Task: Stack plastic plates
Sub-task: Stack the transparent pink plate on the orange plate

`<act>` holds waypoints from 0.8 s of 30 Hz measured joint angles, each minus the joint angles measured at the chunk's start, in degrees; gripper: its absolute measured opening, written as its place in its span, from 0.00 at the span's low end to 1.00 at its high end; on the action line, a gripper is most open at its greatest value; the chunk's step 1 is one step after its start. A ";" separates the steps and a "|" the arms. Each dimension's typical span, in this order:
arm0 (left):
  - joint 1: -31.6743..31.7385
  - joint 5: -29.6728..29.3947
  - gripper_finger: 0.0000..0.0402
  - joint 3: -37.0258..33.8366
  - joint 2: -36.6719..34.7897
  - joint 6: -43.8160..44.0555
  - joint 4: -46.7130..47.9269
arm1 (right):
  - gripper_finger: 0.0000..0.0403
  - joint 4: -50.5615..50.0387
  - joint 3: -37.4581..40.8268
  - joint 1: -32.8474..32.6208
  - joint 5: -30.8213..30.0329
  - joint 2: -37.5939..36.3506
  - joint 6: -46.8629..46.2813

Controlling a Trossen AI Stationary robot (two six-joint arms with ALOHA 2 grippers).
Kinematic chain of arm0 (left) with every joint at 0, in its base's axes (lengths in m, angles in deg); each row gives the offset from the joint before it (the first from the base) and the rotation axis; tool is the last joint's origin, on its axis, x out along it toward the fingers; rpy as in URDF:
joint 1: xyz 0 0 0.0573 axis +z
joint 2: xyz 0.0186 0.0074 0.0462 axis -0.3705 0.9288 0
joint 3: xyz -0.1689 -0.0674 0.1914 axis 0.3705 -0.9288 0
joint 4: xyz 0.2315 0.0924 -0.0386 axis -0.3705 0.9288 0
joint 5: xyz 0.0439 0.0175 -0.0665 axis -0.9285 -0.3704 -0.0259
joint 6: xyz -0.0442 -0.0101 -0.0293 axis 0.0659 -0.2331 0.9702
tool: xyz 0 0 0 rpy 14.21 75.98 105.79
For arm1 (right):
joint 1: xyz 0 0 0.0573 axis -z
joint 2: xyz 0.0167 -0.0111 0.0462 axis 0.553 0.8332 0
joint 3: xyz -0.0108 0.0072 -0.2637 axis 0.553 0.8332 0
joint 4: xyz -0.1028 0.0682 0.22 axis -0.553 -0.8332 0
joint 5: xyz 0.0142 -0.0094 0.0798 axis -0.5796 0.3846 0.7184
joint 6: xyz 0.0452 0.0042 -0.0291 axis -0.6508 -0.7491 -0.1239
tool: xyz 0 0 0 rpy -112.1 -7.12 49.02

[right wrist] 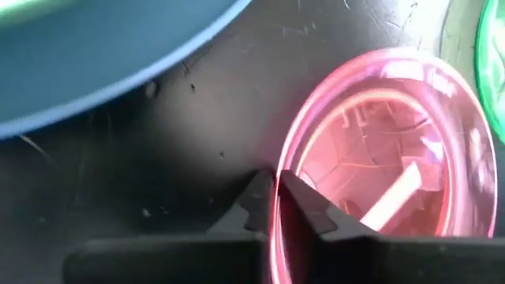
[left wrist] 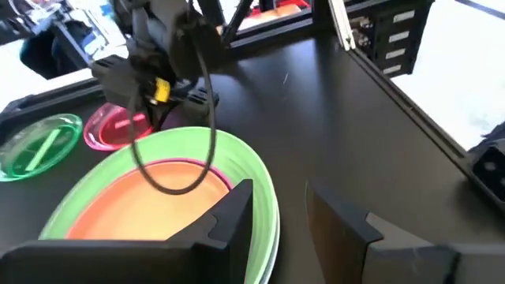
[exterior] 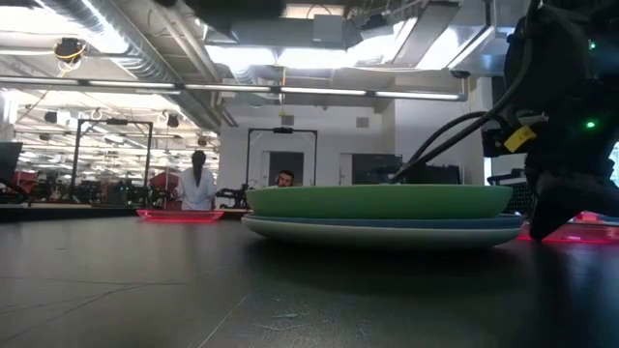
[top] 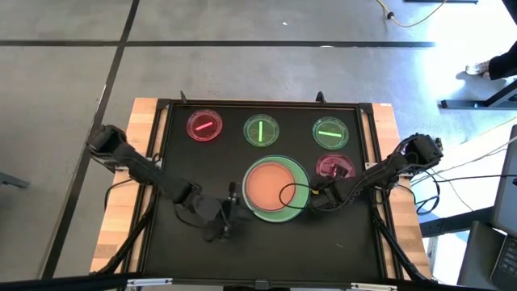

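Right gripper (right wrist: pixel 274 207) pinches the rim of the red dish (right wrist: pixel 379 158) at lower right; thin rim may slip. Left gripper (left wrist: pixel 276 217), jaws apart, waits at lower centre beside the plate stack (top: pixel 276 188). 3 dishes line the upper frame.

The tabletop (top: pixel 266 242) is a matt black sheet, finely scratched, with bare pale wood (top: pixel 121 202) along its left and right edges. The stacked plates look like smooth opaque plastic: orange plate (top: pixel 273 187), green plate (left wrist: pixel 256 170), blue plate (right wrist: pixel 87 55). The red dish (right wrist: pixel 387 150) is glossy translucent plastic. The right gripper (right wrist: pixel 276 207) fingers look matt black.
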 joint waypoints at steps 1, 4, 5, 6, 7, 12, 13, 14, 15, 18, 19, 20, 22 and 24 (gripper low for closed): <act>-0.49 -0.64 0.28 0.00 -1.30 0.37 1.17 | 0.01 -0.25 0.00 0.00 -0.01 0.00 0.40; -2.42 -3.01 0.28 0.01 -5.33 1.12 6.94 | 0.02 -2.78 -0.71 0.00 0.04 0.00 0.58; -3.02 -3.89 0.28 0.02 -6.44 1.25 8.74 | 0.02 -4.12 -1.23 0.00 0.04 0.00 0.60; -3.75 -4.83 0.28 0.04 -7.49 1.37 10.91 | 0.01 -5.78 -1.89 0.00 0.02 -0.05 0.58; -4.51 -5.96 0.28 0.04 -8.25 1.48 13.12 | 0.01 -7.40 -2.66 0.00 -0.04 -0.11 0.58; -7.35 -11.11 0.28 0.04 -9.71 4.19 19.06 | 0.01 -13.82 -9.03 -0.04 -2.56 -0.13 1.97; -7.84 -11.54 0.28 0.04 -9.71 4.62 19.67 | 0.00 -14.39 -10.60 -0.04 -3.23 -0.13 2.95; -8.25 -11.63 0.28 -0.02 -9.69 5.17 20.18 | 0.00 -14.47 -12.15 -0.04 -4.03 -0.13 3.67; -8.63 -11.69 0.28 -0.36 -9.69 5.59 19.76 | 0.00 -14.41 -13.80 -0.04 -5.01 -0.13 4.87; -9.45 -12.01 0.28 -2.62 -9.71 7.11 18.19 | 0.00 -13.13 -18.07 -0.04 -7.98 -0.19 8.87; -9.65 -12.86 0.28 -3.46 -9.66 7.52 17.82 | 0.00 -11.41 -19.19 -0.04 -8.95 -0.20 10.91; -9.86 -13.66 0.28 -4.00 -9.63 8.28 17.58 | 0.00 -9.04 -19.98 -0.04 -9.85 -0.22 12.88; -9.71 -14.06 0.28 -4.71 -9.66 9.53 16.97 | 0.00 -3.06 -20.74 -0.04 -10.81 -0.22 17.59; -9.34 -14.03 0.28 -5.42 -9.66 10.45 17.13 | 0.00 5.32 -20.41 -0.04 -10.60 -0.22 23.79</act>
